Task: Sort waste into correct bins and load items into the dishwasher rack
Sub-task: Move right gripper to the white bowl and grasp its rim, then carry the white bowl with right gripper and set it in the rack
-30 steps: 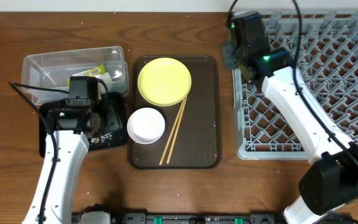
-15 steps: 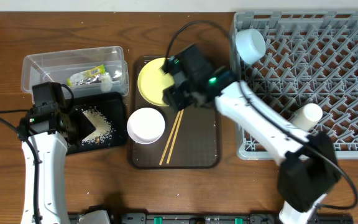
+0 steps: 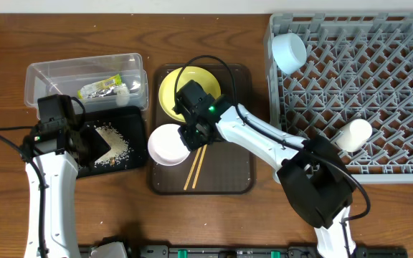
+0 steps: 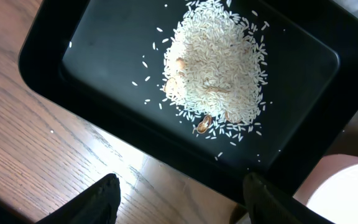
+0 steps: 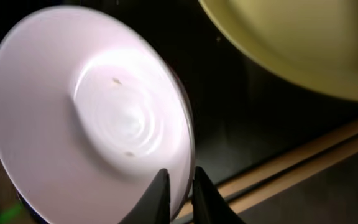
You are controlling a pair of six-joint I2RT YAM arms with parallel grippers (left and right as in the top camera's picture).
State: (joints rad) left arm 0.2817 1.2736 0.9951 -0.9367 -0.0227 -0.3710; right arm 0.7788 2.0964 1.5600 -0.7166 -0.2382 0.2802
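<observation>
The white bowl (image 3: pixel 167 145) sits on the brown tray beside the yellow plate (image 3: pixel 174 84) and the wooden chopsticks (image 3: pixel 196 166). My right gripper (image 3: pixel 193 137) is shut on the white bowl's rim (image 5: pixel 92 137), one finger inside, one outside (image 5: pixel 178 186). The plate (image 5: pixel 303 43) and chopsticks (image 5: pixel 303 158) show in the right wrist view. Rice grains (image 4: pixel 219 62) lie heaped in the black tray (image 4: pixel 79 56). My left gripper (image 4: pixel 176 196) is open and empty above the table by that tray's edge. The wrapper (image 3: pixel 99 87) and white scrap (image 3: pixel 122 89) lie in the clear tub (image 3: pixel 56 72). The light blue bowl (image 3: pixel 290 51) and pale cup (image 3: pixel 354 134) are in the grey rack (image 3: pixel 400 86).
The brown serving tray (image 3: pixel 231 158) lies between the bins and the rack. The black tray (image 3: pixel 120 159) sits in front of the clear tub at the left. Bare wooden table (image 3: pixel 221 222) runs along the front.
My right arm moved down and left from over the yellow plate to the white bowl and closed on its rim. The left arm has not moved in the last half second.
</observation>
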